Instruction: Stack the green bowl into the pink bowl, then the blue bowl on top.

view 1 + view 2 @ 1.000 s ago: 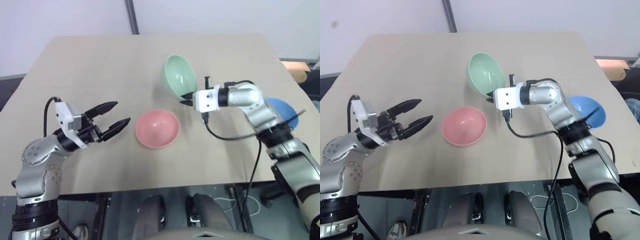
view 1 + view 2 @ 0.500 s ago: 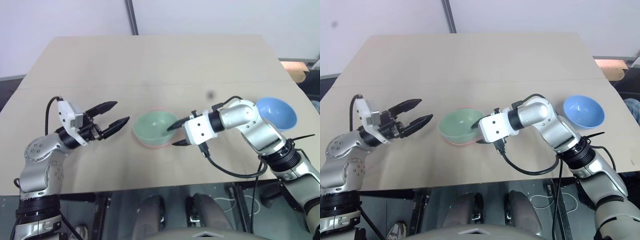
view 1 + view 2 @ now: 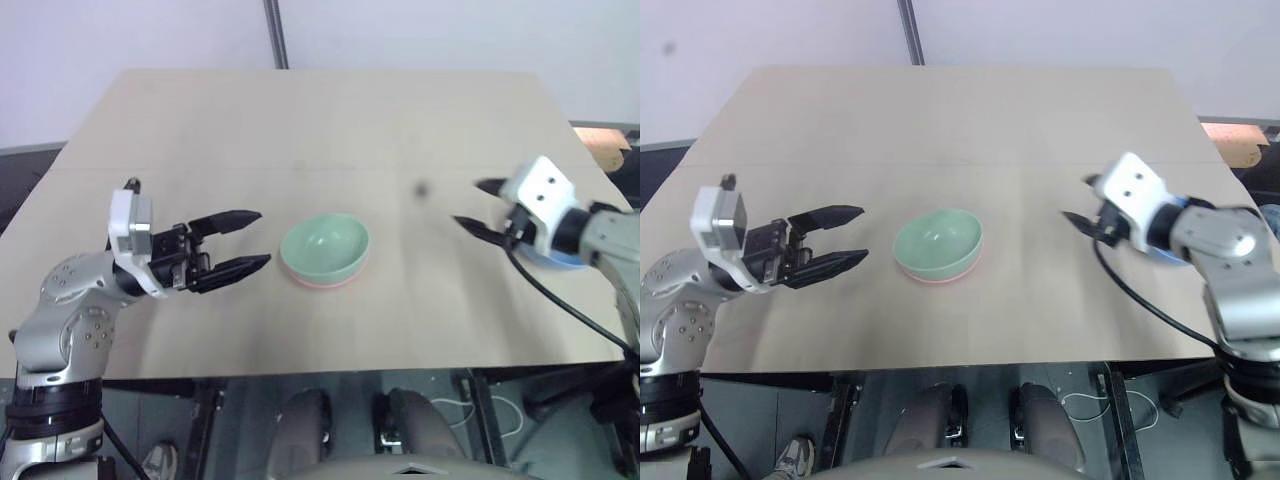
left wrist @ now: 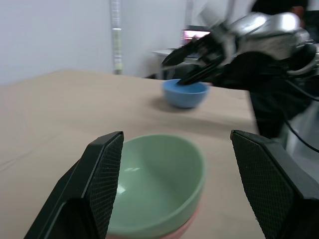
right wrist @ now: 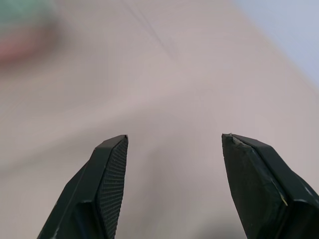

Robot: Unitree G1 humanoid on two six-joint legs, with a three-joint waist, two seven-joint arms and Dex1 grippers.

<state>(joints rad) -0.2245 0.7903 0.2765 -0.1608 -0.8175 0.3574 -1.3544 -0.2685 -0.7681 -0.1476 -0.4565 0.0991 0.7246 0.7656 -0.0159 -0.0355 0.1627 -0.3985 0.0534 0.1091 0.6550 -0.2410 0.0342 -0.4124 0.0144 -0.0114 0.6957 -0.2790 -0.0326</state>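
Note:
The green bowl (image 3: 325, 245) sits nested upright in the pink bowl (image 3: 322, 284), of which just a thin rim shows beneath it, at the middle of the table (image 3: 300, 130). My left gripper (image 3: 262, 238) is open and level, a short way to the left of the stack, with the stack between its fingers (image 4: 102, 179) in the left wrist view. My right gripper (image 3: 468, 203) is open and empty, out to the right of the stack. The blue bowl (image 4: 184, 93) stands near the table's right edge, mostly hidden behind the right hand in the head views.
A metal pole (image 3: 275, 30) rises behind the table's far edge. An orange-brown object (image 3: 603, 142) lies off the table's right side. A black cable (image 3: 560, 305) trails from the right wrist over the table's right front.
My right gripper carried the green bowl down into the pink bowl, opened and let go, then swung away to the right in front of the blue bowl. My left gripper edged slightly toward the stack.

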